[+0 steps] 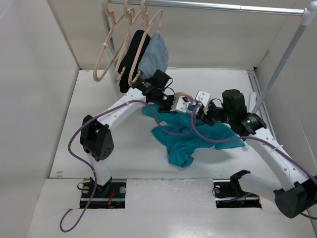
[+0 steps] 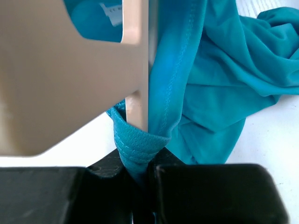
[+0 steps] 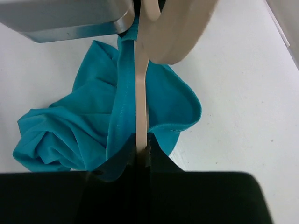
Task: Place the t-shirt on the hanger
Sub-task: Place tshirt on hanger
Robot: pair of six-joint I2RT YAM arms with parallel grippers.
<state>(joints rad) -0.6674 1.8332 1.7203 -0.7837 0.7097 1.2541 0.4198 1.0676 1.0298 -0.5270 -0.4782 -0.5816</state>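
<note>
Top external: the t-shirt (image 1: 190, 139) lies crumpled on the desk (image 1: 133, 158), right of centre, teal, with one edge raised toward the arm ends. Of the hanger (image 1: 184, 95) we see only a rounded beige end and a short bar between the grippers. The left arm (image 1: 121, 108) reaches from its base across to the middle. The right arm (image 1: 275, 158) bends in from the right. Their ends sit just beside each other over the shirt. At back left a rail (image 1: 208, 6) carries other hangers (image 1: 106, 54), a black garment (image 1: 131, 54) and a grey-blue garment (image 1: 156, 54).

Left wrist: the left fingers (image 2: 215, 196) are clenched on a stitched fold of the t-shirt, bunched in the narrow gap between them. The hanger's beige bar stands upright against that fold. A white label (image 2: 111, 10) shows at the top.

Right wrist: the right fingers (image 3: 201, 198) are closed on the hanger's thin edge, which runs straight up from the gap. Teal cloth drapes on both sides of the bar and spreads on the desk to the left. We cannot tell whether cloth is caught there too.
</note>
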